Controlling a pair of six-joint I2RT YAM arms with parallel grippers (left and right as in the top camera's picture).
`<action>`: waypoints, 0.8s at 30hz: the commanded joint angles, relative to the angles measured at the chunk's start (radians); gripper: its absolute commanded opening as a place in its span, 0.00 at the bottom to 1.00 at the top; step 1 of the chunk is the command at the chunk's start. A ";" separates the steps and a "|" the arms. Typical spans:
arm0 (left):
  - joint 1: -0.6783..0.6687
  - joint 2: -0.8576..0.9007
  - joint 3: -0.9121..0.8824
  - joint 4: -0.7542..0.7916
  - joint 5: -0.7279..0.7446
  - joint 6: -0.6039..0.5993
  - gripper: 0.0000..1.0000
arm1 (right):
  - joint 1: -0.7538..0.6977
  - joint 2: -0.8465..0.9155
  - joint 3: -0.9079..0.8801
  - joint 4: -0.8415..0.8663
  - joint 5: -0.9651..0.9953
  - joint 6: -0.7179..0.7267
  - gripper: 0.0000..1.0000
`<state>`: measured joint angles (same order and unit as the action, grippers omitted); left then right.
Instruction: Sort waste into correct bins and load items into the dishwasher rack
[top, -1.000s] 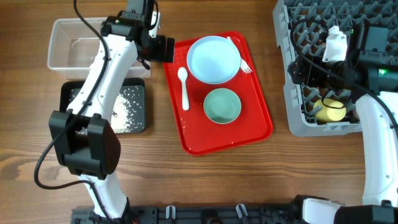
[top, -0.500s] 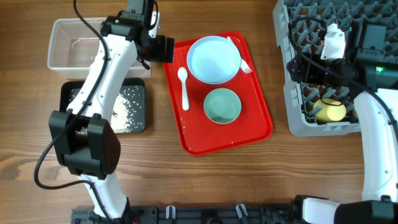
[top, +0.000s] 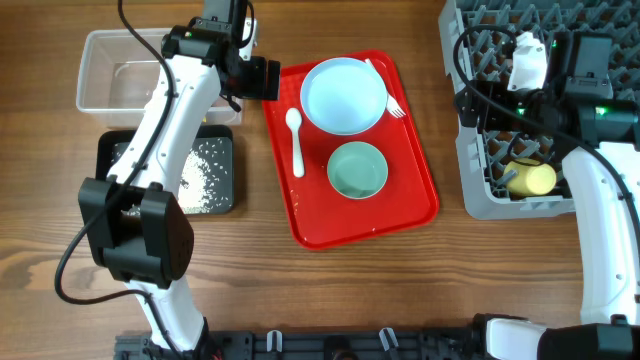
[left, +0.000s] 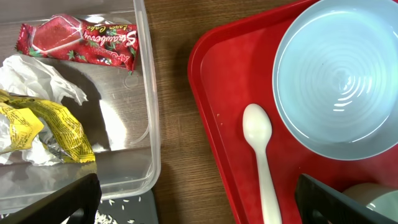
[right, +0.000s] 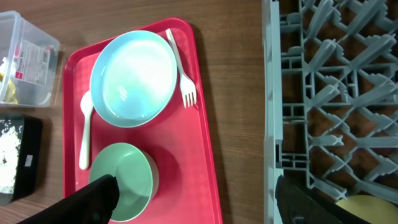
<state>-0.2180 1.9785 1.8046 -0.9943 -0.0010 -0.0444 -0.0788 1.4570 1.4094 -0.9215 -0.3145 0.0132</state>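
Note:
My left gripper (top: 260, 78) (left: 199, 211) is open and empty, hovering between the clear tub (top: 100, 45) and the red tray. The tub holds the red wrapper (left: 78, 40), white napkin (left: 31, 74) and yellow wrapper (left: 50, 121). The black tub (top: 225, 172) holds rice grains (top: 200, 165). On the tray lie a pale blue bowl (top: 343, 95), a green bowl (top: 357, 169), the white spoon (top: 296, 140) and fork (top: 385, 90). My right gripper (top: 480, 100) (right: 193, 205) is open and empty above the left edge of the grey rack (top: 470, 190). A yellow cup (top: 530, 178) lies in the rack. No pinkish-white cup shows.
The red tray (top: 400, 215) lies mid-table between the tubs and the rack. Bare wood runs between the tray and the rack (right: 239, 93) and along the table's front. The left arm stretches over both tubs.
My right arm has shifted a little toward the far left over the rack. The left arm and all objects have stayed put.

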 joint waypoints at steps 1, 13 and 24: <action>-0.003 -0.015 -0.005 0.007 0.011 -0.012 1.00 | 0.009 0.012 -0.008 0.019 -0.024 -0.014 0.85; -0.003 -0.015 -0.005 0.024 0.012 -0.008 1.00 | 0.050 0.012 -0.008 0.030 -0.024 -0.027 0.86; -0.003 -0.015 -0.005 0.025 0.011 0.014 1.00 | 0.093 0.012 -0.008 0.049 -0.024 -0.040 0.86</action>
<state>-0.2180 1.9785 1.8046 -0.9726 -0.0010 -0.0429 0.0082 1.4570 1.4094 -0.8768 -0.3149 -0.0063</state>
